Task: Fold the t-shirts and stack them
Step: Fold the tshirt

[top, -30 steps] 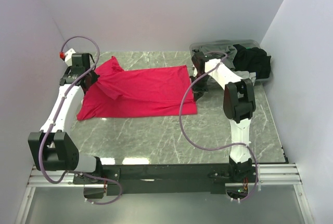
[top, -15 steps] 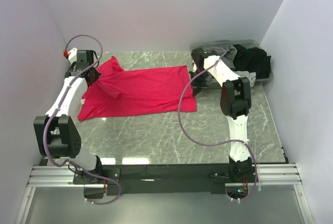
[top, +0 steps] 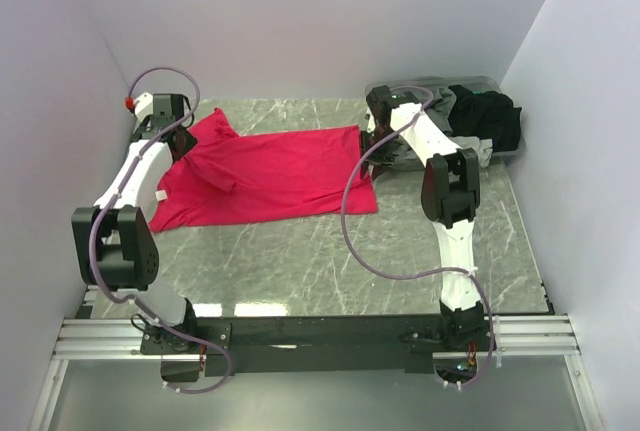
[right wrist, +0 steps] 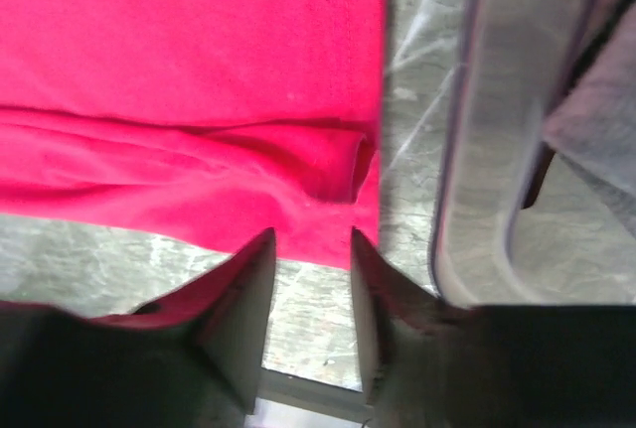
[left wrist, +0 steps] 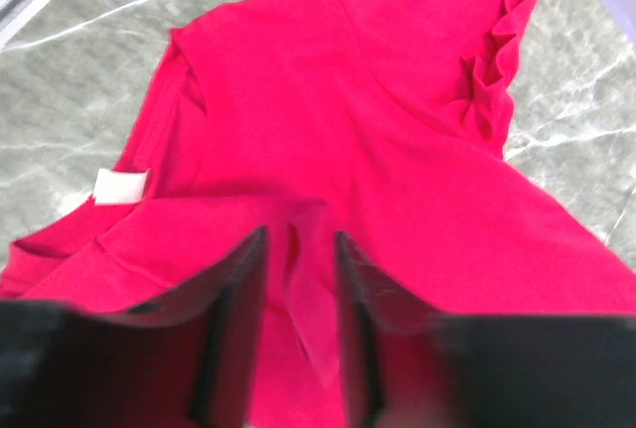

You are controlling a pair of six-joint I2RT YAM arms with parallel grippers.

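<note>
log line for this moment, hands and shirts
red t-shirt: spread on table | left hand: open above it | right hand: at its edge, grip unclear | other shirts: in tub

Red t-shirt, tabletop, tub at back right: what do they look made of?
Red t-shirt: soft matte knit cloth; it wrinkles, with a stitched hem. Tabletop: grey stone-look surface with white veins, slightly glossy; marble or laminate, unclear. Tub: translucent grey plastic, smooth rim.
</note>
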